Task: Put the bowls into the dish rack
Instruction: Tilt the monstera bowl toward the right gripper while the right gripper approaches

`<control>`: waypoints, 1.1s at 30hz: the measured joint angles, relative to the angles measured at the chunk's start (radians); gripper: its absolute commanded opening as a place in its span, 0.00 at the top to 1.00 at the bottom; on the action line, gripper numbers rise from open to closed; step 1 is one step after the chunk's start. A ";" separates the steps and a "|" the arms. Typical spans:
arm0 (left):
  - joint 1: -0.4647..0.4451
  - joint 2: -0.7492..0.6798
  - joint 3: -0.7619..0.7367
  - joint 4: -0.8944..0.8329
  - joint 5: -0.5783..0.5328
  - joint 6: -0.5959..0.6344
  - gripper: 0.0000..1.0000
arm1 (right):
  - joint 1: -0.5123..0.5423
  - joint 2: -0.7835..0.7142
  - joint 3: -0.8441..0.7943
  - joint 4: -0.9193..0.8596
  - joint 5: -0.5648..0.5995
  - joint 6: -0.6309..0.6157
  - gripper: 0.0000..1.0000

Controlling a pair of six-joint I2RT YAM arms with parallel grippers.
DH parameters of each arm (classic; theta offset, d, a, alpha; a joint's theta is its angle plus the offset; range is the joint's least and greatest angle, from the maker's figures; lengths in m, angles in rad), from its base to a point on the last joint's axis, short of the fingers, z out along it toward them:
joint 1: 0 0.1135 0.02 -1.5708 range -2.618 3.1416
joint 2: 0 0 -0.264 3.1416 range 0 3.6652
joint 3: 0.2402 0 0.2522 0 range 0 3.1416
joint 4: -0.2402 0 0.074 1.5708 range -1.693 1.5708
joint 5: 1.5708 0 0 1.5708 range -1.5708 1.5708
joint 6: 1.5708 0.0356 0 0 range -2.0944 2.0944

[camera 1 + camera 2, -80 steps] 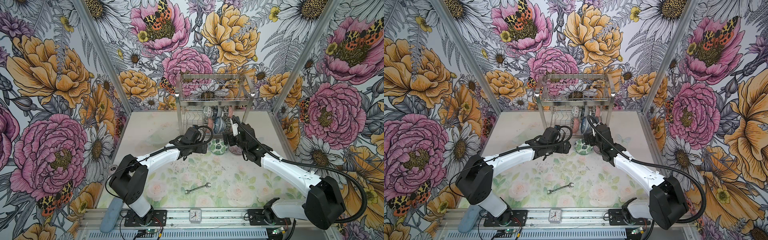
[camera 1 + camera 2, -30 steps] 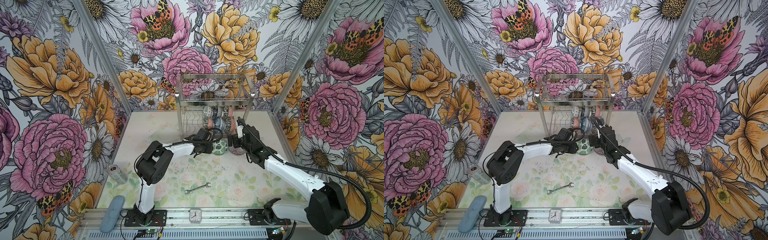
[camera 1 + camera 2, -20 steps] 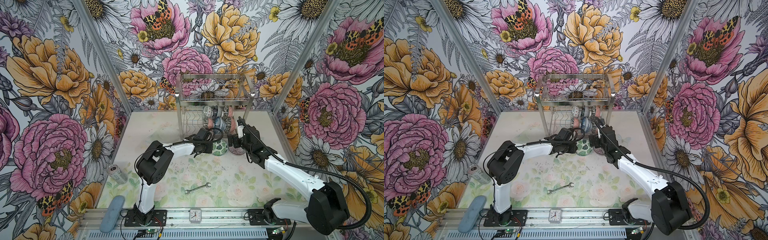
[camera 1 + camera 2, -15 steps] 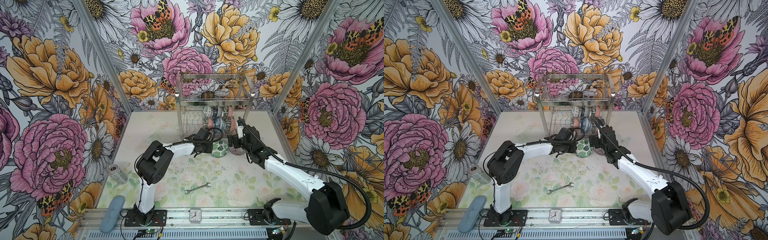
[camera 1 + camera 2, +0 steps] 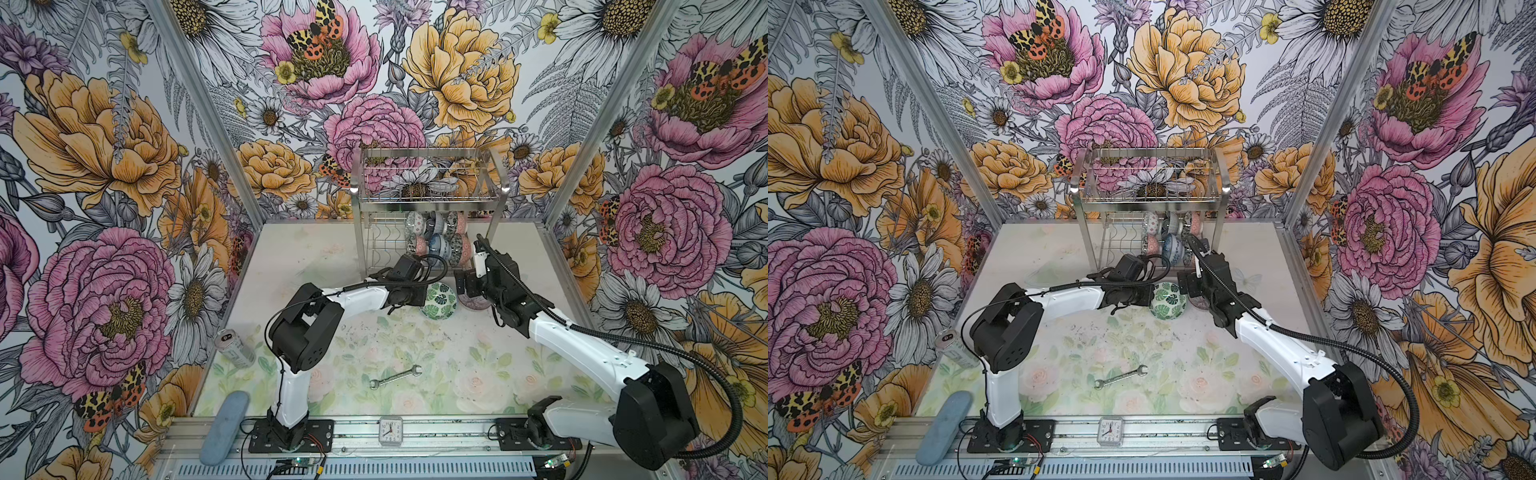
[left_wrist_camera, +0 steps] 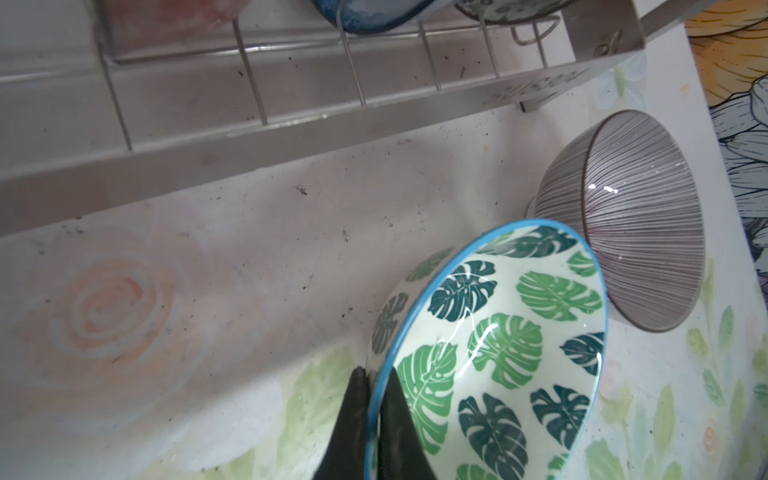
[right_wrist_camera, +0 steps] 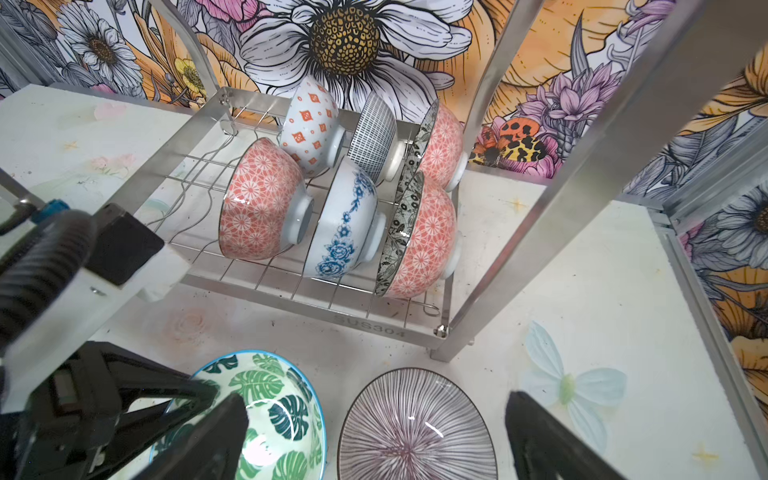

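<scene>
A green leaf-patterned bowl with a blue rim is tilted on the table in front of the dish rack. My left gripper is shut on its rim, one finger inside and one outside. In both top views the green bowl lies beside the left gripper. A grey-striped bowl stands upright next to it. My right gripper hangs open above it, fingers spread wider than the bowl. Several bowls stand on edge on the rack's lower shelf.
A wrench lies mid-table. A can stands at the left edge, a blue-grey oblong pad and a small clock lie on the front rail. The rack's right leg rises close to the striped bowl.
My left gripper has shut on the green bowl's rim and the bowl has tipped up slightly. The right gripper has stayed open over the striped bowl.
</scene>
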 measured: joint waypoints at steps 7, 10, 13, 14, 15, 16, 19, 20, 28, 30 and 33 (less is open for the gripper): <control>0.000 -0.082 -0.024 -0.083 -0.050 0.027 1.00 | 0.000 -0.005 0.000 0.000 -0.023 0.004 0.01; 0.000 -0.146 -0.036 -0.108 -0.081 0.039 1.00 | 0.000 -0.023 0.000 -0.008 -0.059 0.013 0.00; 0.000 -0.213 -0.042 -0.119 -0.115 0.047 1.00 | 0.000 -0.056 0.000 -0.019 -0.101 0.032 0.00; 0.000 -0.235 -0.042 -0.121 -0.124 0.047 1.00 | 0.000 -0.068 0.000 -0.021 -0.115 0.039 0.00; 0.000 -0.257 -0.042 -0.121 -0.135 0.047 1.00 | 0.000 -0.079 0.000 -0.023 -0.131 0.050 0.00; 0.000 -0.277 -0.042 -0.121 -0.145 0.048 1.00 | 0.000 -0.088 0.000 -0.023 -0.144 0.060 0.00; 0.000 -0.331 -0.042 -0.121 -0.171 0.051 1.00 | 0.009 -0.101 0.009 -0.027 -0.188 0.097 0.00; 0.000 -0.346 -0.042 -0.120 -0.178 0.051 1.00 | 0.015 -0.101 0.016 -0.030 -0.198 0.112 0.00; 0.000 -0.412 -0.041 -0.118 -0.204 0.056 1.00 | 0.104 -0.087 0.083 -0.022 -0.241 0.193 0.08; 0.000 -0.422 -0.040 -0.117 -0.207 0.062 1.00 | 0.121 -0.064 0.100 -0.010 -0.249 0.213 0.13; 0.000 -0.433 -0.040 -0.116 -0.215 0.070 1.00 | 0.127 -0.032 0.105 0.005 -0.254 0.242 0.18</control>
